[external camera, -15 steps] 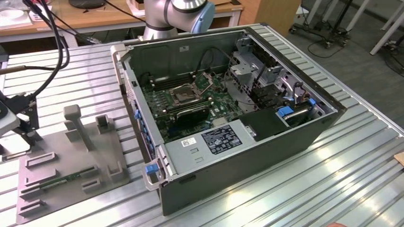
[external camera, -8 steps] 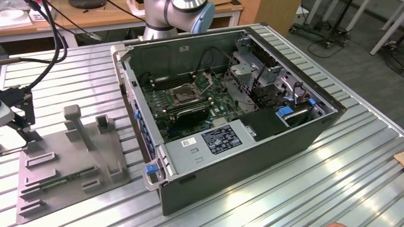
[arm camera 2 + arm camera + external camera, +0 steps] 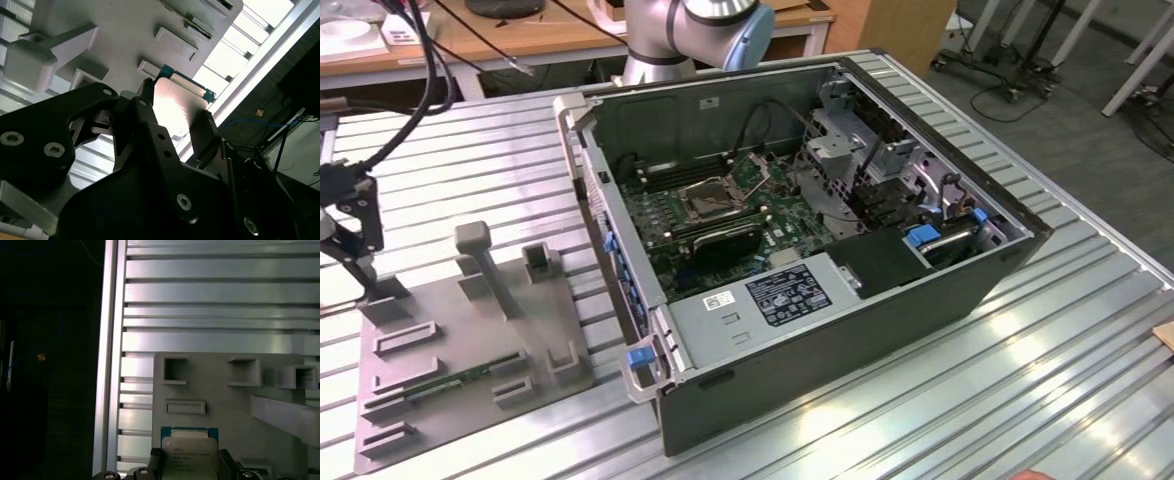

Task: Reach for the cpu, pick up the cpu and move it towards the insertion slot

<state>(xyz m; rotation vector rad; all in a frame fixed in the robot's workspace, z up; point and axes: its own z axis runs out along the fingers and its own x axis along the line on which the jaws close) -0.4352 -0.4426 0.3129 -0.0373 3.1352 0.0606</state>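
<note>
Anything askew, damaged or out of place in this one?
Nothing stands out. The cpu sits square to the grey tray, at the gripper. The computer case lies open on its side on the slatted table, and the insertion slot looks empty. No spill or damage shows.

one cpu (image 3: 190, 454), one insertion slot (image 3: 711, 201), one tray (image 3: 454, 325)

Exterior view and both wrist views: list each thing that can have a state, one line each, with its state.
Chip: metal side up, gripped at two opposite edges.
Tool: shut on the chip.
Socket: no chip in it.
Computer case: on its side, panel off.
Tray: lying flat, green strip in a slot.
</note>
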